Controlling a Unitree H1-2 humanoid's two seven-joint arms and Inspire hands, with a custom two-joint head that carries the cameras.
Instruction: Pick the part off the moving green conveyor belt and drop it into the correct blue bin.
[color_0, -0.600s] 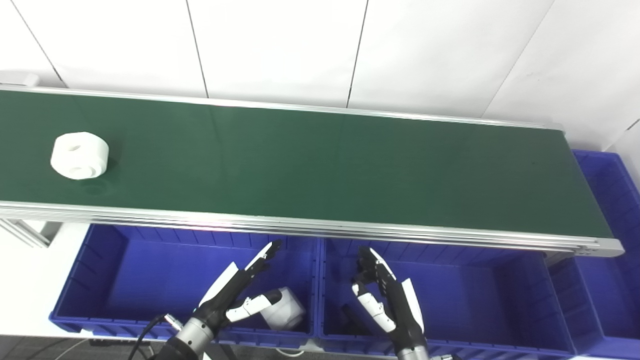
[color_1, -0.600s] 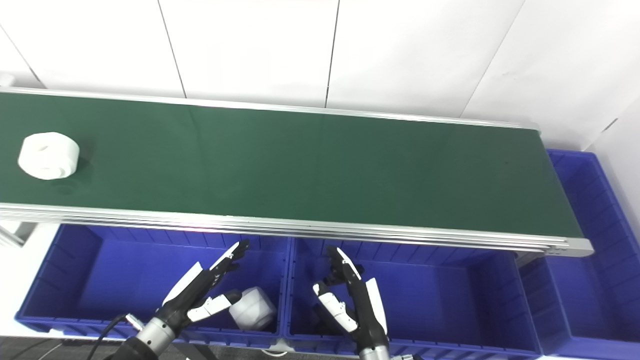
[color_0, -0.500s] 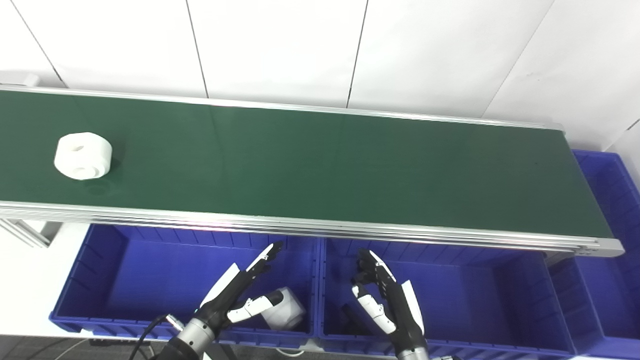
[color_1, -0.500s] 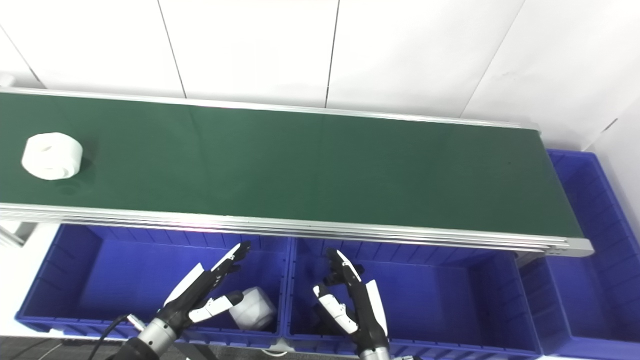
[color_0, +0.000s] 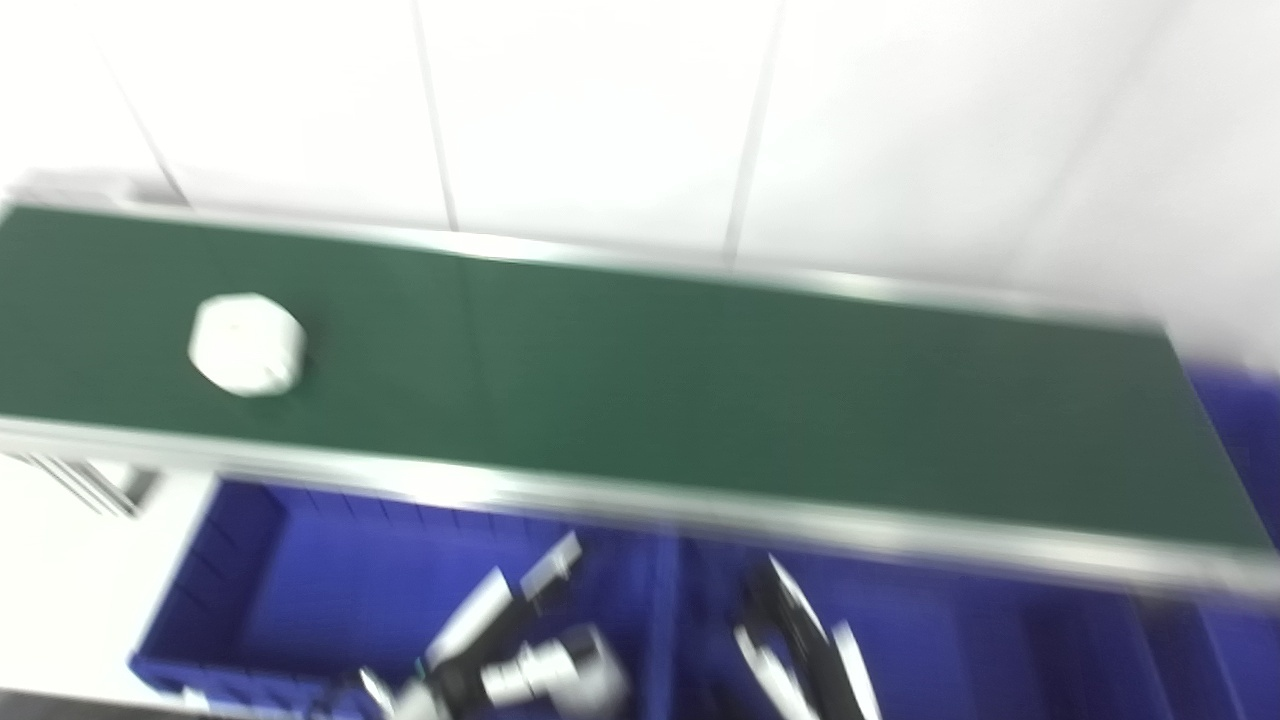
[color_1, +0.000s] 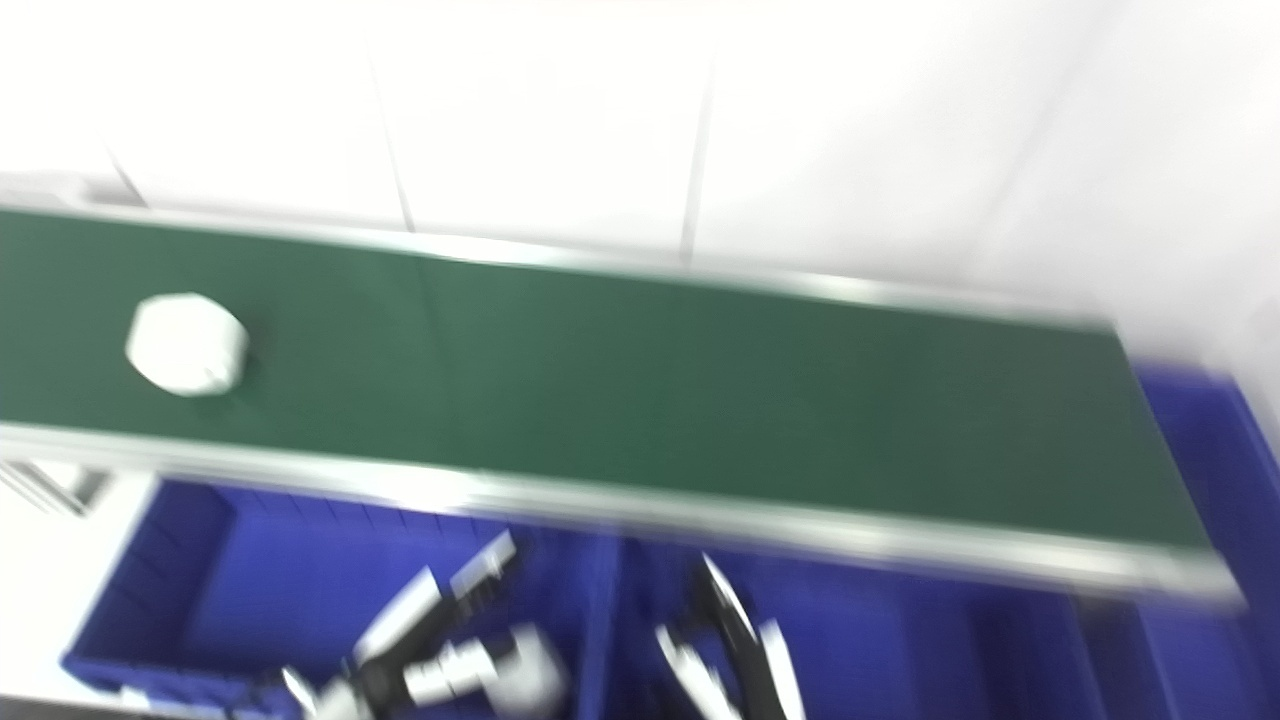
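White part (color_0: 246, 344) is lying on the green conveyor belt (color_0: 700, 390) near its left end, blurred so that its shape is not reading clearly. Below the belt's near rail, two blue bins are sitting side by side: the left bin (color_0: 250, 560) and the middle bin (color_0: 1000, 640), with a third blue bin (color_1: 1210, 440) showing at the belt's right end. The left hand (color_0: 500, 640) is hovering over the left bin, well apart from the part, with a pale rounded piece (color_0: 585, 670) just beside it. The right hand (color_0: 800, 650) is hovering over the middle bin. Both pictures are smeared, so I cannot tell whether either hand's fingers are spread or curled.
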